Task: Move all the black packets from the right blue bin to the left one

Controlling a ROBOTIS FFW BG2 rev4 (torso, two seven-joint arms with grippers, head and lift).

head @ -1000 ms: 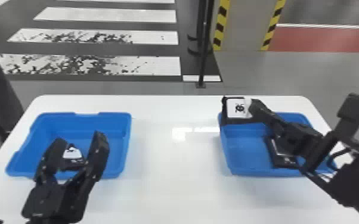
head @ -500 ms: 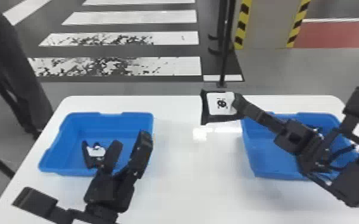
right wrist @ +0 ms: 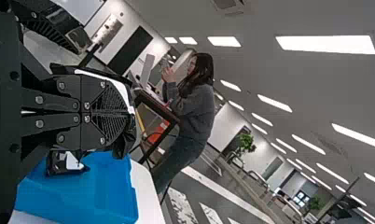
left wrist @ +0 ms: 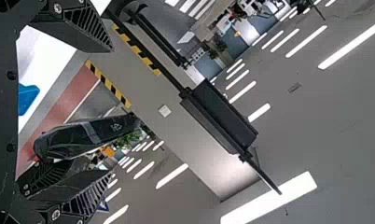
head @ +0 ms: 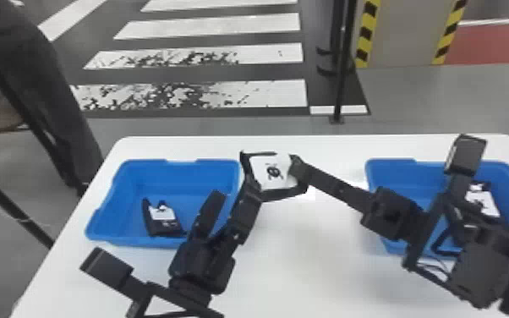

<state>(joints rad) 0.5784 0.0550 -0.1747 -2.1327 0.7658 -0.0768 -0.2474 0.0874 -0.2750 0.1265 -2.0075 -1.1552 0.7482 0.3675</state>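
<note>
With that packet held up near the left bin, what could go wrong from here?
The right gripper holds the raised packet by one side only, so it might slip.
The open left gripper is close to the packet's opposite side and might knock it.
In the head view the packet appears just right of the left bin, so a drop could end on the table.

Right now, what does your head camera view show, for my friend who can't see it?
The robot's right gripper holds a black packet with a white label over a white table, between two blue bins; the open left gripper is close by. Another packet lies in the left bin, and one more in the right bin.
</note>
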